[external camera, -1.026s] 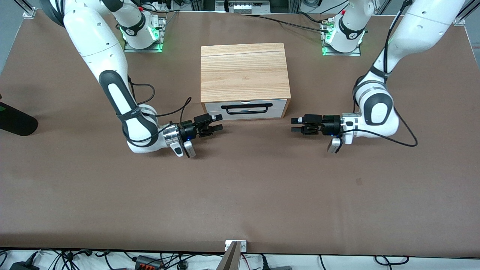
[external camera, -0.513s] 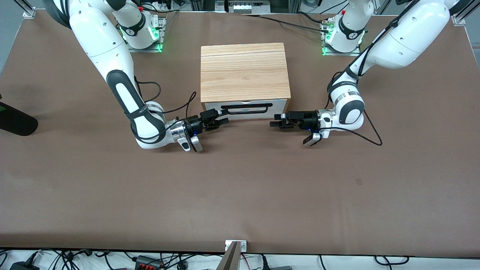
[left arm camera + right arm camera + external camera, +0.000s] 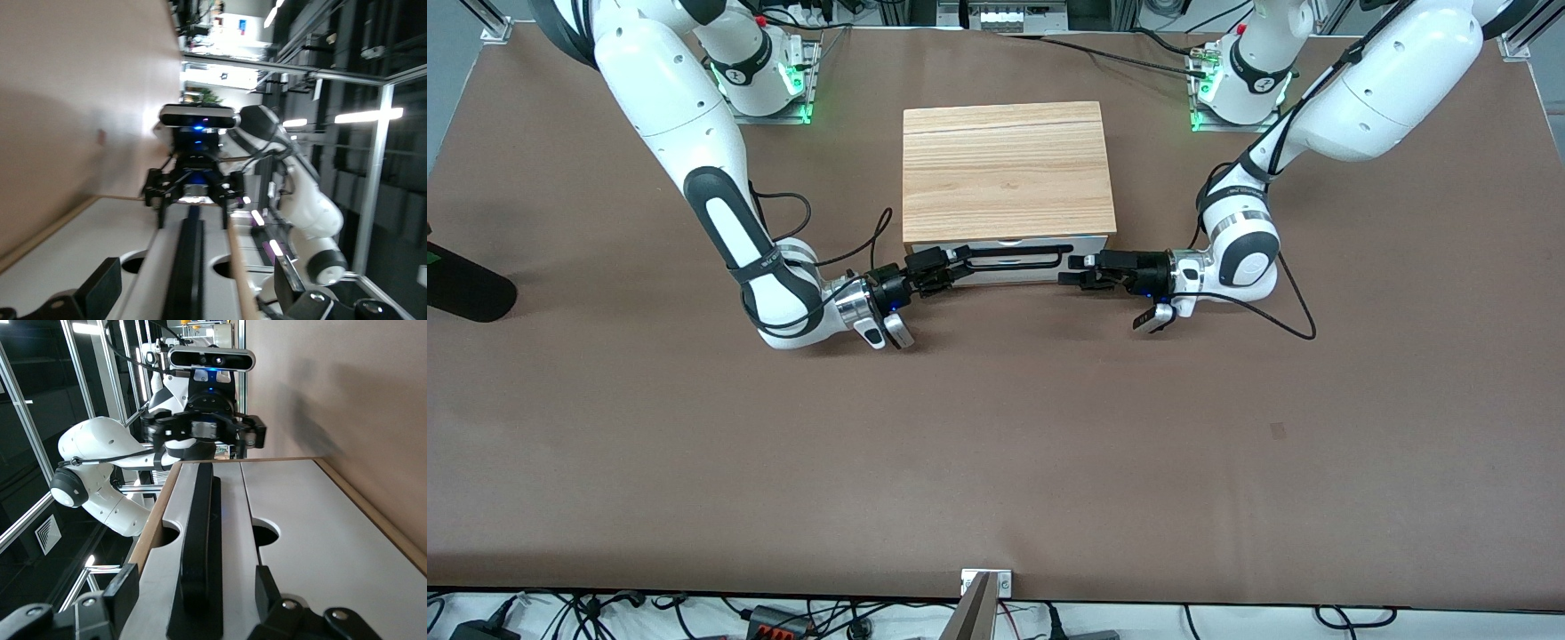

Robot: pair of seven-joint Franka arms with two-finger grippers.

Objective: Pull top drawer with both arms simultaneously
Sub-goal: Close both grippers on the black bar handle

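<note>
Top drawer [image 3: 1009, 263]: shut flush in the light-wood cabinet [image 3: 1007, 173], white front facing the front camera, black bar handle [image 3: 1014, 258] running lengthwise across it from the right arm's end toward the left arm's end.

Front view, right gripper [image 3: 951, 264]: low at the handle's end toward the right arm, jaws spread around that tip, not yet closed on it by the look of things.

Front view, left gripper [image 3: 1074, 269]: level with the drawer front at the handle's other end, jaws spread, tips just beside the bar's corner.

Front view, arms: both reaching in along the handle's long axis, one from each end, about equally close.

Left wrist view: handle [image 3: 187, 267] running straight away between the spread fingers [image 3: 100, 288], right gripper [image 3: 193, 190] facing back from the bar's other end.

Right wrist view: same layout mirrored, handle [image 3: 199, 547] centred between the spread fingers [image 3: 115, 595], left gripper [image 3: 203, 430] at the bar's other end, notches [image 3: 265, 532] cut in the drawer fronts beside the bar.

Key relation: bar lying end-on to both grippers, pull direction square to it, out from the cabinet toward the front camera.

Judged next step: closing both sets of jaws on the bar ends, then drawing evenly to avoid skewing the drawer.
</note>
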